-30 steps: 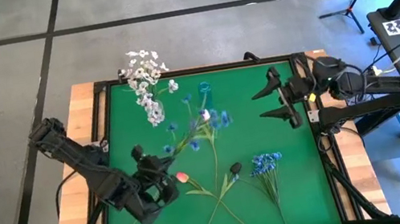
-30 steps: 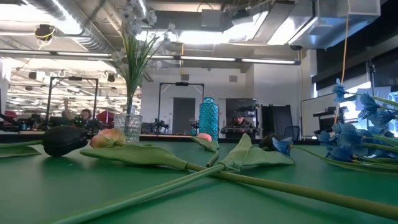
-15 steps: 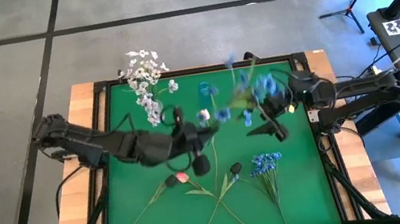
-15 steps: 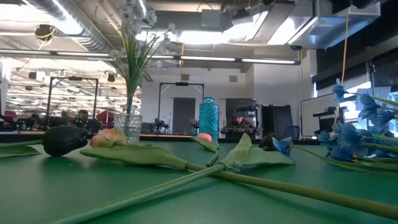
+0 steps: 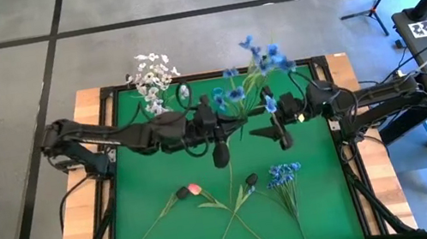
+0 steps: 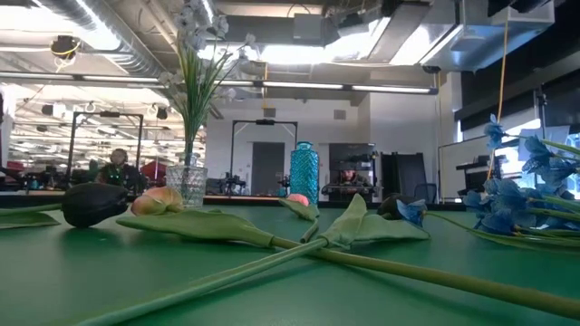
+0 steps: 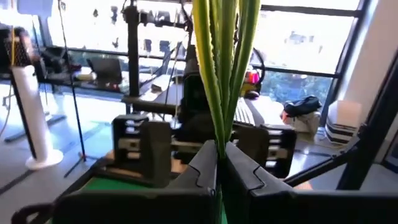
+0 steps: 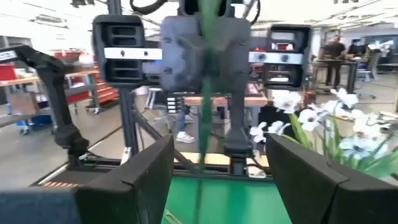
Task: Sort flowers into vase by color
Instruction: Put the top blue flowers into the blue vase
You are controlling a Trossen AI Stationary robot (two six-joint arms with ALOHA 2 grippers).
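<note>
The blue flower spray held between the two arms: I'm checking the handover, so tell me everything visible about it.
The blue flower spray is an artificial bunch of small blue blossoms on thin green stems and narrow leaves. It is lifted off the green table, over its far middle, blossoms fanning toward the far edge. The left gripper is shut on the stems, which stand upright between its fingers. The right gripper faces it, fingers spread, stems blurred in the gap, not clamped.
</note>
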